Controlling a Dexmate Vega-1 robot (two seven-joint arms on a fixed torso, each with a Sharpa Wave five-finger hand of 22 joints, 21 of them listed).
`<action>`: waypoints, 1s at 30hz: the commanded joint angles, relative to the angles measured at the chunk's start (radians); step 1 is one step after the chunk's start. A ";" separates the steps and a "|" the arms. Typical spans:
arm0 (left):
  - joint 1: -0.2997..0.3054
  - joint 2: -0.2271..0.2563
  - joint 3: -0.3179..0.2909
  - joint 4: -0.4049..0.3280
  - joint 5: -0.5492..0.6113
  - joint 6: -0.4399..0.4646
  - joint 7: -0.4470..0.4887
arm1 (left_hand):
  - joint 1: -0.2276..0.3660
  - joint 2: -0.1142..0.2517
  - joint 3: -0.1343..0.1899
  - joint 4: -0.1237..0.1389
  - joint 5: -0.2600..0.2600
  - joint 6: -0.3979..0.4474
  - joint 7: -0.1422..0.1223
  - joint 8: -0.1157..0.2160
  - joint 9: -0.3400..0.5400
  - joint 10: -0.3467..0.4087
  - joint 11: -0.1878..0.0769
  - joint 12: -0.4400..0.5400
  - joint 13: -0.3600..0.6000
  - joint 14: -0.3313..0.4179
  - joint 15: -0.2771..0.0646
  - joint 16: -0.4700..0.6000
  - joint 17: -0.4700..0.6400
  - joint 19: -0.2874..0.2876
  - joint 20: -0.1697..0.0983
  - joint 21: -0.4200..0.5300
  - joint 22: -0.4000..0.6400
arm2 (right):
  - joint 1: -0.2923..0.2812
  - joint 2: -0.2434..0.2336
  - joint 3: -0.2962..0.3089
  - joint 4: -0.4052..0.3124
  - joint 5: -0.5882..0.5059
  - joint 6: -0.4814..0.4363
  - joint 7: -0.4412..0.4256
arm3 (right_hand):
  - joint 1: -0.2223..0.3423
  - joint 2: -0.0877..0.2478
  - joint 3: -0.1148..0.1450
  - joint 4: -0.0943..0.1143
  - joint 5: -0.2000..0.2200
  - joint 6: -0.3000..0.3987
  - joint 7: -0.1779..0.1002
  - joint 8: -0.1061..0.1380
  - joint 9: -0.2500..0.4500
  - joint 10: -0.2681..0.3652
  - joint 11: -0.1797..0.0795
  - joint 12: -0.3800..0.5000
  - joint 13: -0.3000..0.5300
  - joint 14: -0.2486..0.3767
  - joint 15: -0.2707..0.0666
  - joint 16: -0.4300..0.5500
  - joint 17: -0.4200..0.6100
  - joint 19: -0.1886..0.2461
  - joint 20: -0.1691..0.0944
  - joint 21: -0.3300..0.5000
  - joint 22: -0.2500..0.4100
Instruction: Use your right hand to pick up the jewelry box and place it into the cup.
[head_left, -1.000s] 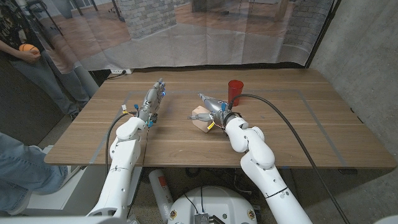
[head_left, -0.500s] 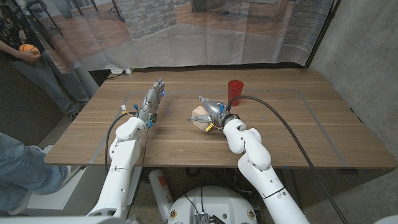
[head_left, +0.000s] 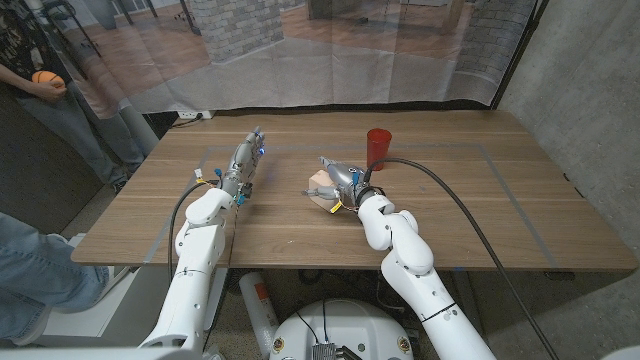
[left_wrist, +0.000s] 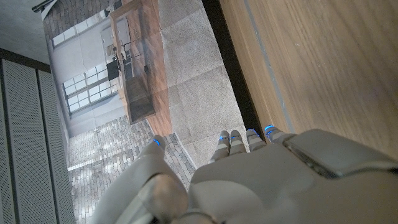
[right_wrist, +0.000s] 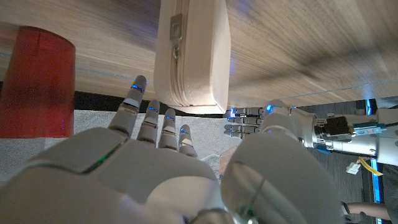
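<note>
At table centre: right hand spread, empty, over jewelry box | wrist cam: zipper | cup beside

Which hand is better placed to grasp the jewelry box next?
Right. The right hand is open right at the jewelry box, with the cup just beyond. The left hand stands apart, across the table.

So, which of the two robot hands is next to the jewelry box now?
The right hand, with fingers apart just over the pale jewelry box near the red cup. The left hand is apart, far from both.
</note>
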 joint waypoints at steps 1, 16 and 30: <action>-0.001 0.003 0.001 -0.002 0.004 0.006 -0.001 | 0.008 0.004 -0.003 0.002 0.000 0.000 -0.003 0.002 0.003 0.001 -0.002 0.001 0.003 0.003 -0.001 0.000 0.004 -0.037 0.007 -0.002 0.005 | -0.002 -0.001 0.000 0.021 0.011 -0.014 -0.049 | 0.011 0.005 -0.003 -0.002 0.012 0.007 -0.001 0.006 0.005 0.016 0.000 0.009 0.006 0.020 -0.012 0.013 0.006 0.031 -0.002 0.014 0.006; 0.000 -0.002 -0.002 0.004 0.002 0.003 0.000 | 0.010 0.005 -0.004 0.001 0.000 0.003 -0.004 0.003 0.003 0.003 -0.001 0.001 0.003 0.006 -0.002 0.001 0.004 -0.037 0.007 -0.002 0.005 | -0.017 0.007 -0.007 0.023 0.004 -0.043 -0.057 | 0.030 0.024 -0.004 0.001 0.020 0.053 -0.010 0.016 0.006 0.096 -0.016 0.045 0.018 0.118 -0.038 0.041 0.023 0.105 -0.001 0.030 0.008; 0.007 -0.006 -0.001 0.001 0.003 0.001 0.003 | 0.011 0.007 -0.005 0.001 0.000 0.008 -0.004 0.004 0.003 0.007 -0.003 0.003 0.003 0.008 -0.002 0.001 0.004 -0.036 0.007 -0.001 0.005 | -0.017 0.009 -0.002 0.039 0.025 -0.047 -0.058 | 0.049 0.039 0.000 0.002 0.018 0.086 -0.014 0.019 0.006 0.154 -0.035 0.074 0.030 0.204 -0.062 0.063 0.028 0.157 -0.003 0.039 0.008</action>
